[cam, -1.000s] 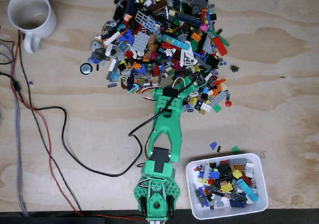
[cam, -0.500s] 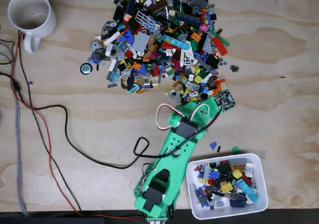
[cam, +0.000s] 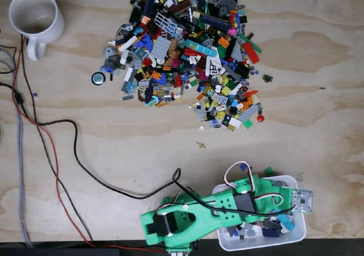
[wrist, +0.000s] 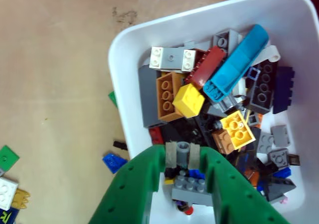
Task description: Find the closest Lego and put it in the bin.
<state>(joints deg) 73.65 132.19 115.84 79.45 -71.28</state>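
A round white mug (cam: pixel 34 16) stood in the upper left of the fixed view on the plywood table (cam: pixel 318 68), while black and red cables (cam: pixel 54 153) ran down the left side and a small dark round disc (cam: pixel 98 78) lay below and right of the mug.

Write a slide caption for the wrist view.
Green two-finger gripper pinching a small grey Lego piece above the white translucent plastic tub of mixed bricks.

A small grey Lego piece (wrist: pixel 182 154) sits pinched upright between the green fingertips, directly above the bin (wrist: pixel 124 45). The bin, a shallow white tub with rounded corners, holds a jumble of coloured bricks.
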